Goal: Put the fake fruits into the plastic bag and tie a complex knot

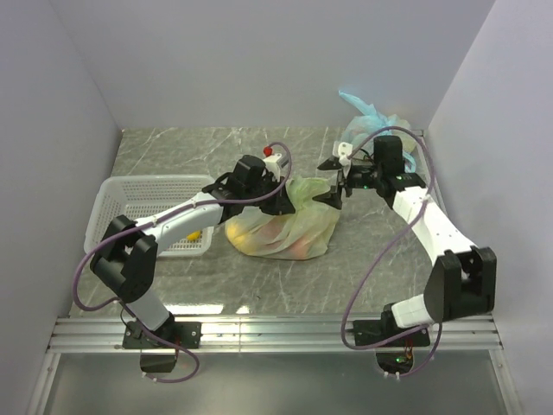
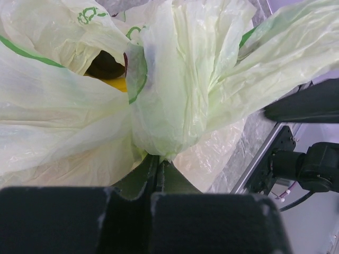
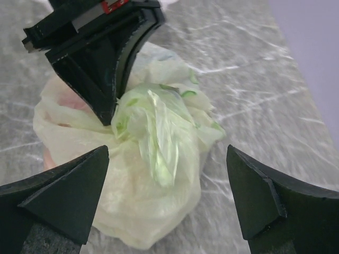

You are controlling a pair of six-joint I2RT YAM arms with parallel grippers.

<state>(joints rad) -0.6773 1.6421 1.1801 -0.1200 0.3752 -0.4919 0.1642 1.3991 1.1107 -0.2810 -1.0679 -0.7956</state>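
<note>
Plastic bag [image 1: 281,229] mid-worktop [image 1: 216,285], left end effector [image 2: 158,165] pinched shut on its knot [image 3: 153,114], right end effector [image 3: 167,174] spread wide astride it, overhead alone shows white basket [image 1: 155,180], both wrist views green print [image 2: 87,15], unreadable.

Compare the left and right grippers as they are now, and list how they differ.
The left gripper is shut, while the right gripper stands wide open. The left gripper pinches the bunched top of the plastic bag, and the right gripper holds nothing. The left gripper touches the film, while the right gripper's fingers stand clear on either side. Both are at the bag's gathered top, coming from opposite sides.
</note>
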